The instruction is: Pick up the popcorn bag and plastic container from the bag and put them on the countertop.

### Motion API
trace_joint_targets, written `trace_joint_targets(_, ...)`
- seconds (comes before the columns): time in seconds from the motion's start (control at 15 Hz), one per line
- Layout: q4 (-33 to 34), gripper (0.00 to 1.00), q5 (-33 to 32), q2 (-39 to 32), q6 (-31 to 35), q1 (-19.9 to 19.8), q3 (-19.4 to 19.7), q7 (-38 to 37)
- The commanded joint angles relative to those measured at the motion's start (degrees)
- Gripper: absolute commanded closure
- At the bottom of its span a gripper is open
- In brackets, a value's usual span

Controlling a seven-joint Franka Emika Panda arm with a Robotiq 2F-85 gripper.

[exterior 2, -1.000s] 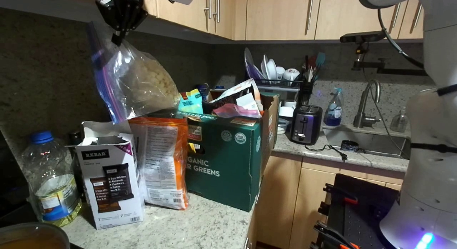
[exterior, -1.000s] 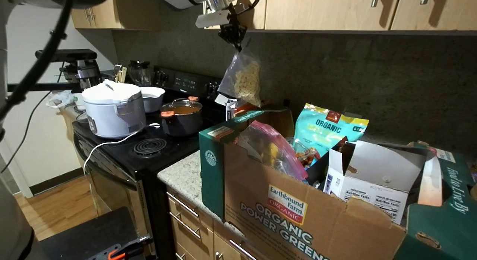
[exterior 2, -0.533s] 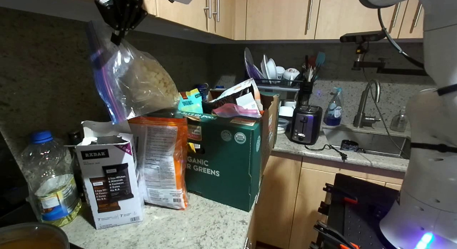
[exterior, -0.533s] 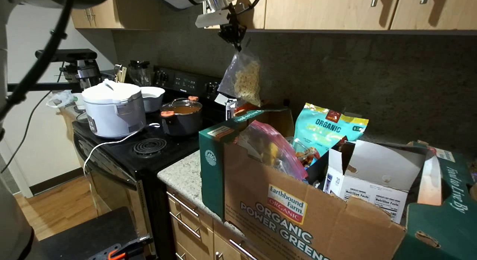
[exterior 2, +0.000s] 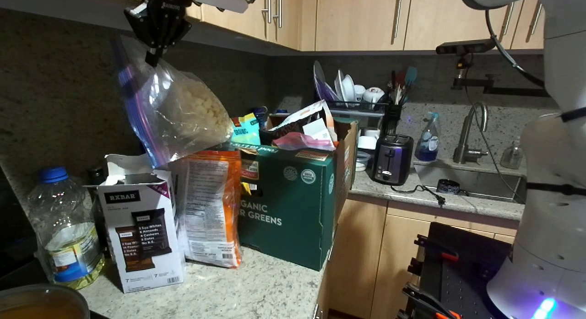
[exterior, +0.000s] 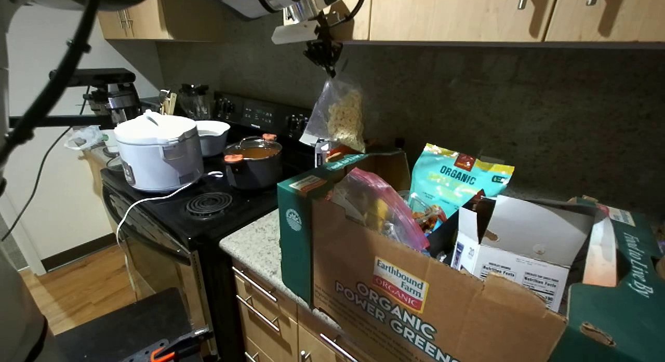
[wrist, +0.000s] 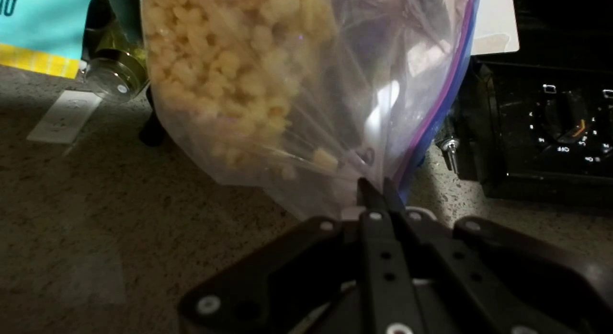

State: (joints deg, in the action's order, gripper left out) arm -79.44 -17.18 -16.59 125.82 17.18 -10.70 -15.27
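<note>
the end effector (wrist: 377,190) is closed down, its two fingertips (wrist: 366,191) pinching a gathered fold of the popcorn bag (exterior 2: 178,110) at the upper edge, just beside the blue-and-purple zip seal (wrist: 448,99). the popcorn bag hangs below the end effector, off the tabletop (exterior 2: 256,291), its filled end toward the cardboard box (exterior 2: 293,213). in an exterior view its lower edge overlaps the rxbar carton (exterior 2: 142,236) and the orange-edged pouch (exterior 2: 208,211); whether it touches either, i cannot tell.
</note>
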Motion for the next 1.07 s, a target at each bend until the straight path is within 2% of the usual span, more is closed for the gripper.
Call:
trace_joint_targets(0.0, -5.0, 1.00, 1.1, 1.4, 1.5, -0.9, 0.3, -1.7)
trace_joint_targets(0.33, -8.9, 1.00, 3.5, 1.3, 6.7, -0.8, 0.7, -0.8)
trace_joint_targets(0.47, -11.1, 1.00, 5.2, 1.3, 11.0, -0.8, 0.4, -0.7)
trace_joint_targets(0.73, -14.8, 1.00, 4.2, -0.8, 22.0, -0.3, 1.2, -0.8)
trace_joint_targets(1.0, -17.4, 1.00, 4.3, -2.7, 28.6, -0.1, 2.5, -0.6)
